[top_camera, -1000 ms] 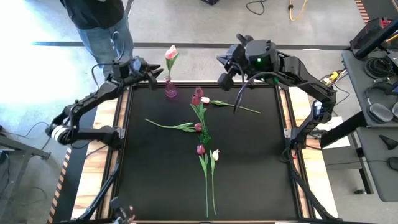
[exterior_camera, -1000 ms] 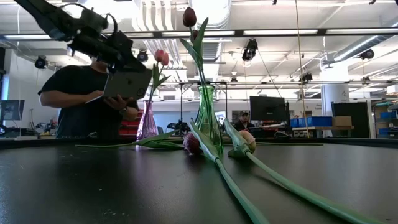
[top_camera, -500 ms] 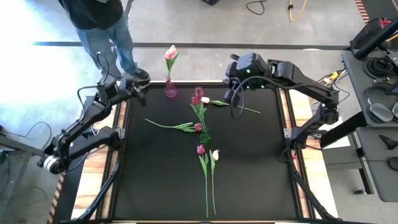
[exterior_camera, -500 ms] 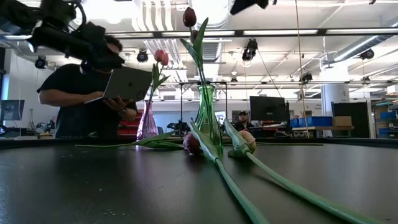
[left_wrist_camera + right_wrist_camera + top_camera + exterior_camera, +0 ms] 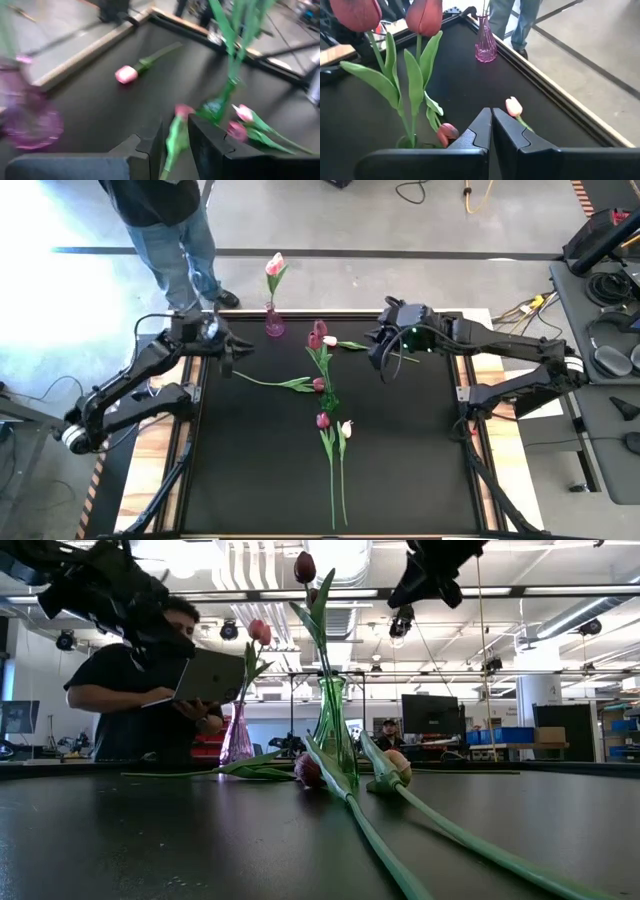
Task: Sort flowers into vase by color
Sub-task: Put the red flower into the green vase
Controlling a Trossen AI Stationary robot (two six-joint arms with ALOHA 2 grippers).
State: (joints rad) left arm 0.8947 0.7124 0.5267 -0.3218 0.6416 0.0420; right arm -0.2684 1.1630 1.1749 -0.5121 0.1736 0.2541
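A pink glass vase (image 5: 273, 325) at the far edge holds one pale pink tulip (image 5: 274, 263). A green glass vase (image 5: 328, 398) at mid-table holds two dark red tulips (image 5: 316, 332). Loose on the table lie a pale tulip (image 5: 331, 340), a dark one (image 5: 318, 384) with its stem pointing left, and a dark (image 5: 322, 420) and pale (image 5: 346, 427) pair nearer. My left gripper (image 5: 228, 348) is open and empty above the left stem's end. My right gripper (image 5: 381, 352) is shut and empty above the pale tulip's stem; its head (image 5: 514, 106) shows just past the fingers.
A person (image 5: 135, 690) holding a laptop stands beyond the far left corner, close to the pink vase. The table's raised frame (image 5: 195, 410) runs along its sides. Bare black tabletop lies at the near left (image 5: 250, 470) and near right (image 5: 410, 460).
Both grippers have come from beyond the far edge in over the table, toward the near edge. My left gripper has reached the left stem's end. My right gripper has gone down and now hangs over the pale tulip's stem. No flower has moved.
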